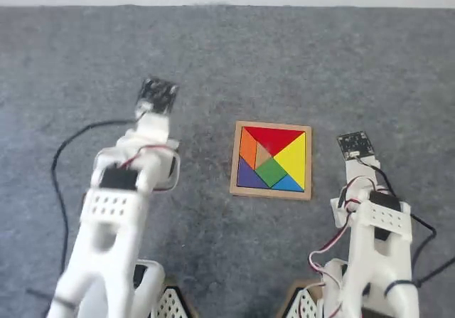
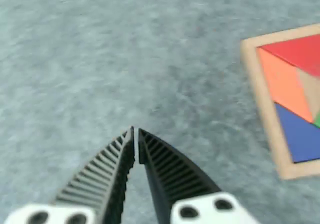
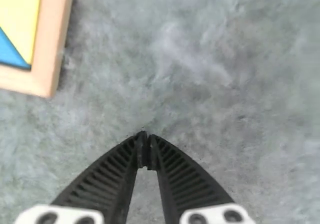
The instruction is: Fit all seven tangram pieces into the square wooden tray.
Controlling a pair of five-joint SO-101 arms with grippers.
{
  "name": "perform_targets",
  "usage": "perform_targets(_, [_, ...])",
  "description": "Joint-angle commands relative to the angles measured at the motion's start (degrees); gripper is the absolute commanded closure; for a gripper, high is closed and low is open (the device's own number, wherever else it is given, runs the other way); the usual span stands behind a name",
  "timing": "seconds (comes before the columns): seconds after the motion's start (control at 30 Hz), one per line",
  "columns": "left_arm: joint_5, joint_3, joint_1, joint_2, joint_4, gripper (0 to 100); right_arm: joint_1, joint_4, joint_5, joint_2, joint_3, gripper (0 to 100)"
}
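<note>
1. A grey, felt-like carpet [image 1: 213, 62] covers the table top from the near edge to the far edge.
2. The square wooden tray [image 1: 270, 193] lies flat on the carpet, slightly right of the middle.
3. The left arm's base [image 1: 167, 302] and the right arm's base [image 1: 302, 304] stand at the near edge.
</note>
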Motion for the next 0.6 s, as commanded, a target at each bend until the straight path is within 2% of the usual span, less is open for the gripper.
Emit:
perform_targets(0.0, [0.79, 7.34, -2.55, -12.31, -4.22, 99, -0.22, 3.12, -0.62, -8.31, 0.00, 99.1])
perform_targets(0.27, [1.05, 23.08, -3.69, -29.01, -5.36, 99, -0.48, 18.59, -0.18, -32.66, 2.20, 99.1])
perform_targets(0.5, [0.70, 36.00, -4.04, -42.64, -5.19, 99, -0.22, 20.26, -0.09, -54.64, 17.93, 99.0])
perform_targets(0.57, [0.79, 35.91, -4.13, -46.68, -2.37, 99, 0.04, 22.46, -0.09, -61.05, 21.71, 99.0])
